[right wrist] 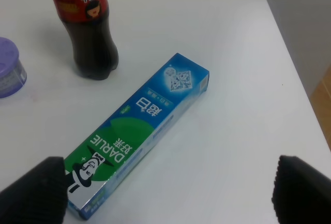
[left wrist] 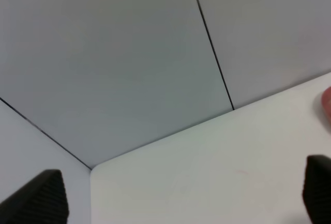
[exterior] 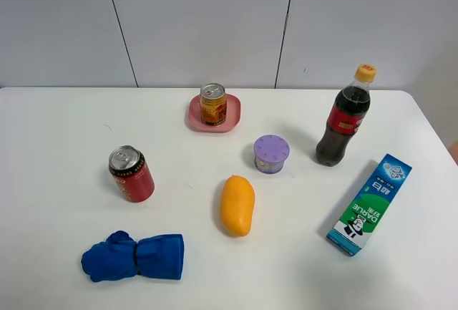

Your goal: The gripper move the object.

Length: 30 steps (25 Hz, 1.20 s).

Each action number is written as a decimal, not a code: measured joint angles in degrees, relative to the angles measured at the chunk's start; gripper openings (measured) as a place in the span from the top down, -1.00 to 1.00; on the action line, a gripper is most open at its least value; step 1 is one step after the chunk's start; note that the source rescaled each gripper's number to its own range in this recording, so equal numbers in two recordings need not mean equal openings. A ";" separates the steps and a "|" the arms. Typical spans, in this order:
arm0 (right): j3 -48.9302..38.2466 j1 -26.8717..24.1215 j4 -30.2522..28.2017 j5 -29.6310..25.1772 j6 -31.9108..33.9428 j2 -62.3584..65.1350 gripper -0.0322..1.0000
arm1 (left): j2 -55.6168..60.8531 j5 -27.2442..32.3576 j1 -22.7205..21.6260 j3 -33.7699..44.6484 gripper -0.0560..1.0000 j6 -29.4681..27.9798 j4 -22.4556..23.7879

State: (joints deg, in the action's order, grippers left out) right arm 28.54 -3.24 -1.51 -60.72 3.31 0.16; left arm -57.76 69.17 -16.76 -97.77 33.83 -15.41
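The golden-yellow can (exterior: 213, 104) with red markings and a silver top stands upright on a pink plate (exterior: 230, 118) at the back middle of the table. Neither arm shows in the high view. In the left wrist view my left gripper (left wrist: 181, 195) is open, its fingertips (left wrist: 44, 198) wide apart over the bare table near the back left corner; the plate's pink edge (left wrist: 327, 105) shows at the side. In the right wrist view my right gripper (right wrist: 170, 193) is open, fingertips (right wrist: 36, 188) wide apart above the toothpaste box (right wrist: 138, 131).
A red can (exterior: 132, 174) stands at the left. A blue cloth (exterior: 134, 256) lies front left, a mango (exterior: 237, 205) in the middle, a purple round container (exterior: 271, 154) and a cola bottle (exterior: 343, 120) to the right, a toothpaste box (exterior: 370, 204) at the far right.
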 joint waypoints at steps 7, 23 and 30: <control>0.00 0.00 0.00 0.00 0.00 0.00 -1.00 | 17.74 -5.36 0.59 9.40 -0.74 0.13 -0.53; 0.00 0.00 0.00 0.00 0.00 0.00 -1.00 | 43.00 -0.75 15.29 28.55 -0.74 -12.98 -0.20; 0.00 0.00 0.00 0.00 0.00 0.00 -1.00 | 53.48 -12.42 15.29 53.05 -0.74 -17.70 4.72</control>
State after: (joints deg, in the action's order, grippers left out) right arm 28.54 -3.24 -1.51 -60.72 3.31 0.16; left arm -4.27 56.75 -1.47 -44.72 16.13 -10.69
